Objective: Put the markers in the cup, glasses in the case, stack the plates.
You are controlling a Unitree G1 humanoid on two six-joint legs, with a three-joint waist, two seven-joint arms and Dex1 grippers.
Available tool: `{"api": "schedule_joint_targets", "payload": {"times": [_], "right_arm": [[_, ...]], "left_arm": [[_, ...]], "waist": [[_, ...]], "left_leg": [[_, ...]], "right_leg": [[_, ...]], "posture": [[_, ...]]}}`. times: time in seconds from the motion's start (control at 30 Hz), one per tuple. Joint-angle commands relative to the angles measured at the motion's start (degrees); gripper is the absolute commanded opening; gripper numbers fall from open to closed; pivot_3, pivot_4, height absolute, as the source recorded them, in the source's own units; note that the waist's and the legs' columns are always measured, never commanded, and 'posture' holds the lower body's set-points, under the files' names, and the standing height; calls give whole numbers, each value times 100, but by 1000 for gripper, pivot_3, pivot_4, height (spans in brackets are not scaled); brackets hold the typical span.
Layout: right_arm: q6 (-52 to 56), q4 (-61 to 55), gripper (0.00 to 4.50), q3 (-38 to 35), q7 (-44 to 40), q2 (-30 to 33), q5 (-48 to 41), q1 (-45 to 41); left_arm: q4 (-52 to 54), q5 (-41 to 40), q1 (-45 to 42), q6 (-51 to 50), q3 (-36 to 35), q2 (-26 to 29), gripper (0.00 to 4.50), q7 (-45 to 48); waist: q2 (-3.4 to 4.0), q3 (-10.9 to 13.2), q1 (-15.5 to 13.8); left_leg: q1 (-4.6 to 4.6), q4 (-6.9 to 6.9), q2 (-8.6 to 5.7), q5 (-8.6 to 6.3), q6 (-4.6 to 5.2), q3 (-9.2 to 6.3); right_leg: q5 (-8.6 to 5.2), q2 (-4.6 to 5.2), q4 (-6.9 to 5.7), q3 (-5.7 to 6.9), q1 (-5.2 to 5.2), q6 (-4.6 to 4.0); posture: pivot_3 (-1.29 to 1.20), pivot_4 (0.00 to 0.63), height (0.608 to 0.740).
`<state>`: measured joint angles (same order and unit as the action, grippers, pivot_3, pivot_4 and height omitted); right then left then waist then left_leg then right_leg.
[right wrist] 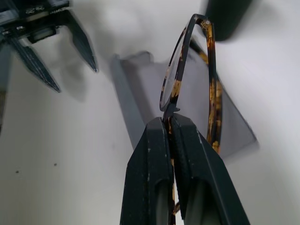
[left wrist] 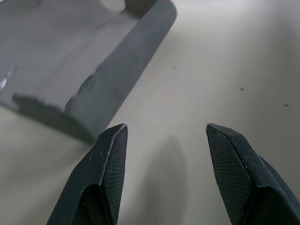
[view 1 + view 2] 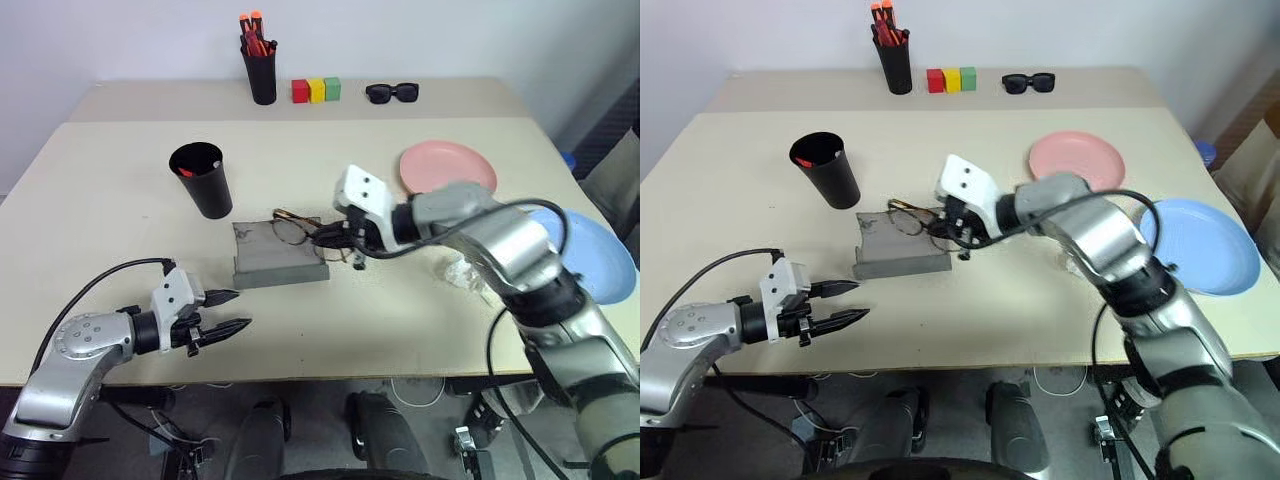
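Observation:
The glasses (image 3: 291, 229), thin tortoiseshell wire frames, hang tilted over the right end of the open grey case (image 3: 268, 262) at mid-table. My right gripper (image 3: 323, 238) is shut on the glasses (image 1: 188, 70) at their frame, with the case (image 1: 140, 89) below them. My left gripper (image 3: 228, 311) stands open and empty near the front edge, just short of the case (image 2: 84, 61). The black cup (image 3: 204, 181) stands behind and left of the case, a red marker (image 3: 186, 172) showing inside it. The pink plate (image 3: 447, 167) and the blue plate (image 3: 592, 256) lie apart on the right.
At the table's back stand a narrow black holder with orange-red pens (image 3: 260, 66), red, yellow and green blocks (image 3: 316, 90), and black sunglasses (image 3: 391, 93). The blue plate lies close to the right edge.

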<state>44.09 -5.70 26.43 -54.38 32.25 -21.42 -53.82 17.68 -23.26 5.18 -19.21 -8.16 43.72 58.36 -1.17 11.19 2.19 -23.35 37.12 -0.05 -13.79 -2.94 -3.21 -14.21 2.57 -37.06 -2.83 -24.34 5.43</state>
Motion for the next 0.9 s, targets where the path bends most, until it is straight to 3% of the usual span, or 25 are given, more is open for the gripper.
{"api": "schedule_joint_targets", "payload": {"times": [0.03, 0.23, 0.43, 0.53, 0.73, 0.9], "right_arm": [[-954, 1412, 52, 326, -659, -604, 507, -756], [-2057, 3267, 52, 606, -1568, -1400, 1100, -1191], [-2458, 3716, 52, 552, -2202, -1598, 1360, -1064], [-2664, 3876, 965, 428, -2208, -1676, 1452, -1011], [-2531, 3517, 3906, -154, -1884, -1635, 1361, -1051], [-2206, 2192, 3906, -706, -1467, -1200, 1266, -483]], "left_arm": [[19, -68, 125, 221, -328, -36, 2720, -95], [235, -112, 392, 269, -572, -164, 2720, -381], [496, -151, 624, 263, -691, -284, 2720, -661], [561, -191, 579, 204, -632, -316, 2720, -760], [588, -566, 0, -324, -581, -415, 2720, -1027], [627, -873, -1098, -1589, -303, -466, 2720, -1746]], "waist": [[1, 0, 35], [0, 0, 29], [3, 2, 31], [3, 2, 37], [4, 2, 18], [0, 0, -9]], "left_leg": [[1, -1, 0, 0, 0, 1], [0, -7, -1, 0, 0, -8], [0, -7, -4, 0, -1, -9], [2, -8, -3, 0, -1, -10], [2, -7, -6, 0, -2, -12], [-1, -4, -10, 0, -2, -18]], "right_leg": [[1, 0, -1, 0, 0, 1], [11, 3, -4, 4, -3, 15], [12, 10, -6, 4, -4, 15], [12, 6, -9, 5, -4, 13], [13, 5, -10, 6, -4, 12], [16, 6, -11, 9, -2, 16]], "posture": [[0, 150, 740], [0, 150, 740], [0, 150, 740], [0, 150, 740], [0, 150, 740], [0, 150, 740]]}}
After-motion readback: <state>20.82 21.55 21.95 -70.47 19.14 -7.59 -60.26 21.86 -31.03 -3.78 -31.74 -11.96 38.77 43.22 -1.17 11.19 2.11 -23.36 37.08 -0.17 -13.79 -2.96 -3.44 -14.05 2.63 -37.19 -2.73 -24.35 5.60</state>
